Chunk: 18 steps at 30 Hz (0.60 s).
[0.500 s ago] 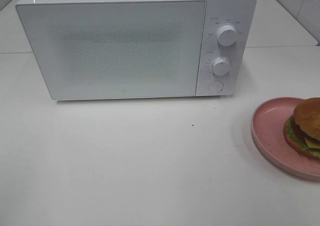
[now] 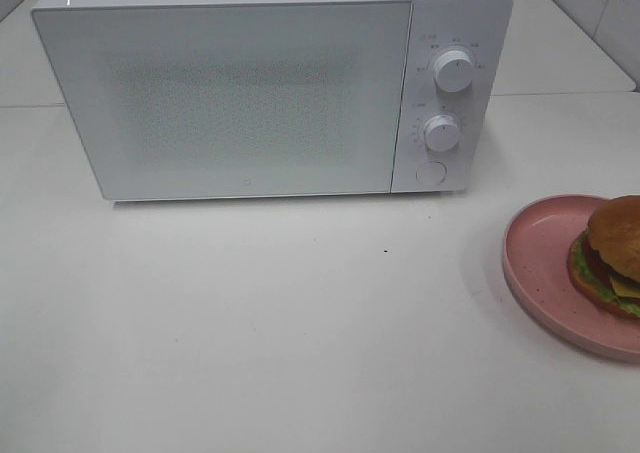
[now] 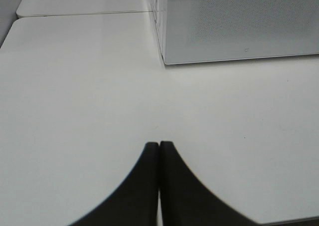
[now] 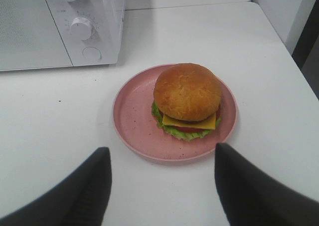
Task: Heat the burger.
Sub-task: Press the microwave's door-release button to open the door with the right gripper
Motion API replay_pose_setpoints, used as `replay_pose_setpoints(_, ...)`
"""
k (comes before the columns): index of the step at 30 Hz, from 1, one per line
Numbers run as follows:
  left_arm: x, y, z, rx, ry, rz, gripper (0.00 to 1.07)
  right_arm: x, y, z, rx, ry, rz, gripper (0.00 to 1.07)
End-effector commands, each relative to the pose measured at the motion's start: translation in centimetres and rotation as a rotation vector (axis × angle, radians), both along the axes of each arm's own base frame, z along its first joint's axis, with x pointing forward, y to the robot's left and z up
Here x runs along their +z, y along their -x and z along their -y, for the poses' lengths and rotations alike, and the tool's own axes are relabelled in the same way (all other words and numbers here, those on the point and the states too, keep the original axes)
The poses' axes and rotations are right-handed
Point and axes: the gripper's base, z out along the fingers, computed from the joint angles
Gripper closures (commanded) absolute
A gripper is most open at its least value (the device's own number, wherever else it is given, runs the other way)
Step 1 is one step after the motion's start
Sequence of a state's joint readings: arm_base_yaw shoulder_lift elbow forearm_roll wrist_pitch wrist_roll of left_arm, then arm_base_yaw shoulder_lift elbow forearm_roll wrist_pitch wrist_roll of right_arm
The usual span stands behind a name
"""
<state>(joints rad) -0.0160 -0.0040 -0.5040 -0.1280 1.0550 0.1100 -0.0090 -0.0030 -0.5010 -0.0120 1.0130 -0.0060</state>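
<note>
The burger (image 4: 187,99) sits just ahead of the right hand (image 4: 162,150), in line with the gap between its two dark fingers and apart from both; that hand stands wide apart and grips nothing. The burger has a round golden-brown bun on top, a square of yellow cheese poking out at the side facing the hand, ruffled green lettuce below it, and a thin red layer between that may be tomato, though it is too narrow to be sure. It rests on a pink speckled plate (image 4: 132,121), set toward the plate's far side from the left arm, and the plate lies flat on the white desk (image 2: 300,343). Farther ahead of the right hand and over toward the left arm stands a white microwave (image 2: 230,93), door closed, with two round knobs and a button. The left hand (image 3: 159,145) has its fingers pressed together with nothing between them, over bare desk, the microwave's corner ahead of it.
</note>
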Motion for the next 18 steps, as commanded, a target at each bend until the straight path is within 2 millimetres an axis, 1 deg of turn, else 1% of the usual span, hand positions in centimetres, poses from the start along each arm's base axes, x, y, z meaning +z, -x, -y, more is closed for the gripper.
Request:
replay_pose_setpoints(1, 0.06, 0.23, 0.02, 0.002, 0.008, 0.032, 1.06, 0.01, 0.31, 0.02, -0.007, -0.003, 0.035, 0.49)
replay_pose_setpoints(18, 0.06, 0.23, 0.02, 0.002, 0.008, 0.032, 1.06, 0.01, 0.31, 0.02, -0.007, -0.003, 0.035, 0.49)
